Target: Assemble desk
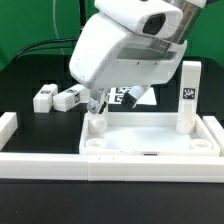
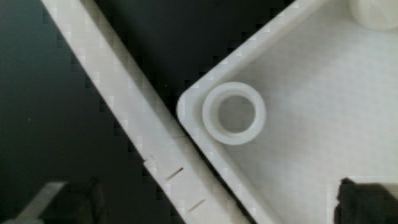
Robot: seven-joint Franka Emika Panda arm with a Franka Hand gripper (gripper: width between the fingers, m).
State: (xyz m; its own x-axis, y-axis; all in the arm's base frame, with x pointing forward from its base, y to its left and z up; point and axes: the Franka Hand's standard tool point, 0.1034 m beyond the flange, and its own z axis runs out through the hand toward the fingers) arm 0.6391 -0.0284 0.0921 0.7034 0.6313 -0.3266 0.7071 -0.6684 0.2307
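"The desk top (image 1: 150, 133), where is it?"

"It lies on the black counter (image 1: 45, 125), with one near corner close under the tool (image 1: 100, 103)."

"Is the tool holding anything?"

"No. In the wrist view its two fingers (image 2: 365, 195) are wide apart and nothing is between them. Near them is an empty round socket (image 2: 231, 110) in a corner of the desk top (image 2: 320, 70). A low white wall (image 2: 125, 110) runs just beside that corner."

"What stands up?"

"A tall leg (image 1: 189, 95) stands in the far corner on the exterior view's right. A second tall leg (image 1: 97, 123) stands behind the tool, and its top is hidden."

"Is there room to move?"

"The middle of the desk top is bare. A loose leg (image 1: 45, 97) and a second loose leg (image 1: 70, 98) lie on the counter, on the exterior view's left. The low white wall (image 1: 40, 160) touches the desk top's near edge."
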